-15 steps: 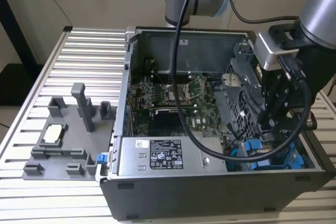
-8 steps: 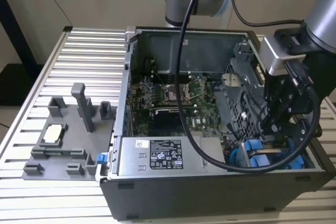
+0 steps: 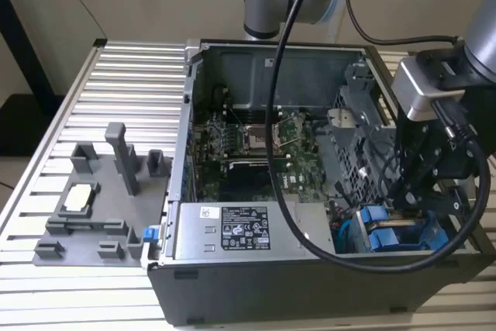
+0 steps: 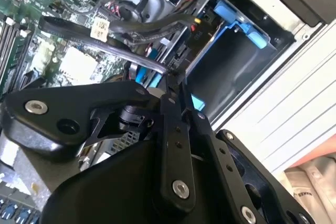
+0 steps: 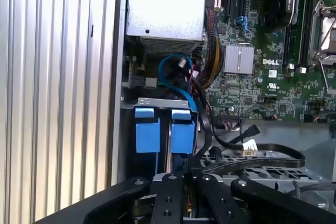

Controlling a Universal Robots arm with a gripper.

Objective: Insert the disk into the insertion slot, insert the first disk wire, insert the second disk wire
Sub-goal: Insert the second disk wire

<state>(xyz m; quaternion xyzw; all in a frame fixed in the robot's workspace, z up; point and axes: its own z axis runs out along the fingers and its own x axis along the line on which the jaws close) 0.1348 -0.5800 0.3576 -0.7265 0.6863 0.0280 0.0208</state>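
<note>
In the first wrist view the black linkage gripper (image 5: 185,182) hangs closest, its fingers drawn together over the drive bay; whether they pinch anything between them cannot be made out. Just beyond its tips sits the disk (image 5: 169,135) — a flat drive in a bright blue plastic carrier frame, its two blue tabs side by side, lodged in the bay at the edge of the open black computer case (image 3: 310,284). A thin blue cable (image 5: 170,74) loops above the carrier, and flat black cables (image 5: 262,156) lie across the metal cage beside the gripper. Farther on stands the grey metal power-supply box (image 5: 165,11), with the green motherboard (image 5: 262,77) spread out next to it.

In the exterior view the gripper (image 3: 411,203) reaches down into the case corner at that view's right, directly over the blue carrier (image 3: 387,234). The case rests on a ribbed aluminium table (image 3: 116,98); right beside the case, towards the view's left, a grey plastic fixture tray (image 3: 101,207) holds upright posts.
</note>
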